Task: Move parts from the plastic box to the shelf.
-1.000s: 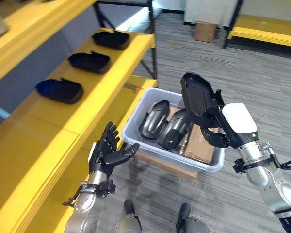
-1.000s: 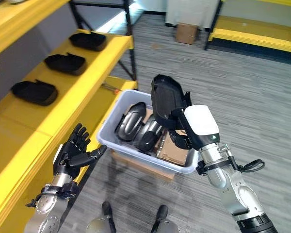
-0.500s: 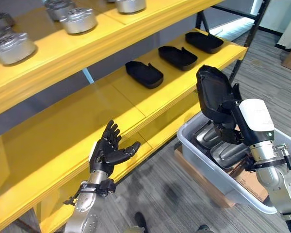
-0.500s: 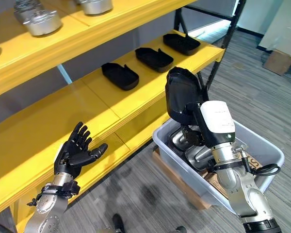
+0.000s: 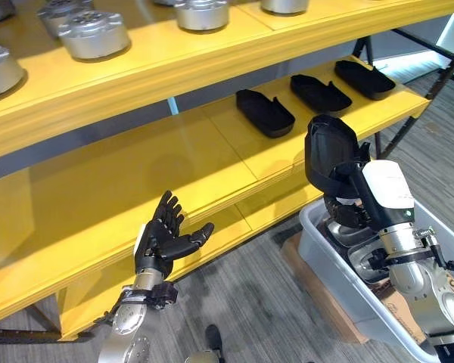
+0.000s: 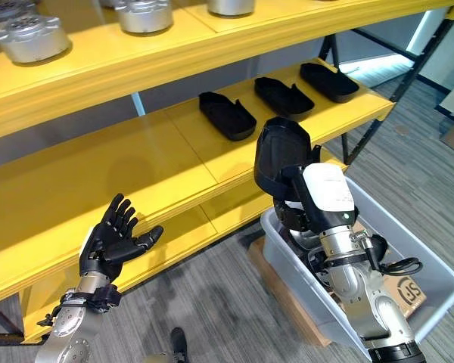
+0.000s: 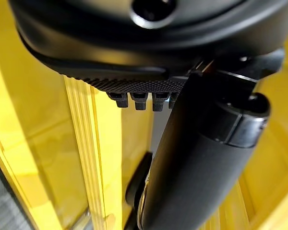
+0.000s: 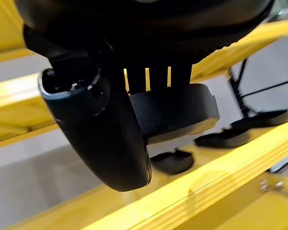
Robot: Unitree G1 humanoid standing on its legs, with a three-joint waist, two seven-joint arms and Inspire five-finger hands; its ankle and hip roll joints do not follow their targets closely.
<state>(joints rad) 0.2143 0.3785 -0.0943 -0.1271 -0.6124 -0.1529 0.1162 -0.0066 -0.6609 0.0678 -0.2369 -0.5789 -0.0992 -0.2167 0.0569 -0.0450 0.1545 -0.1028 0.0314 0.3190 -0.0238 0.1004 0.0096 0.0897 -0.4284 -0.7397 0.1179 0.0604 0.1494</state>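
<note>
A yellow shelf (image 5: pixel 136 181) with dark uprights runs across the scene over a grey striped floor (image 5: pixel 257 302), and a higher board (image 5: pixel 159 60) of it carries a row of round silver parts (image 5: pixel 94 34).

On the left, the left hand (image 5: pixel 163 240) is raised in front of the shelf's front edge, palm facing right, with fingers straight and spread and the thumb out to the side. It holds nothing and touches nothing. In the left wrist view the thumb (image 7: pixel 201 158) lies across the yellow boards.

On the middle board, three black shell parts (image 5: pixel 265 113) lie in a row toward its right end, each apart from the next, the last one (image 5: pixel 364 79) near the right corner.

Further right, the right hand (image 5: pixel 346 203) holds a fourth black part (image 5: pixel 327 150) upright, above the left end of the box and just in front of the shelf's front edge. The fingers are curled round the part's lower half, and the white back of the hand (image 5: pixel 387 195) faces the camera. In the right wrist view the part (image 8: pixel 175 112) sits past the curled fingers, with the shelved parts (image 8: pixel 173 160) seen beyond it.

At the lower right, the grey plastic box (image 5: pixel 340 283) stands on brown cardboard, near the shelf's lowest board. More dark parts (image 5: pixel 367 261) lie inside it, partly hidden behind the right arm, and a piece of brown card (image 6: pixel 408 291) shows at its far end.
</note>
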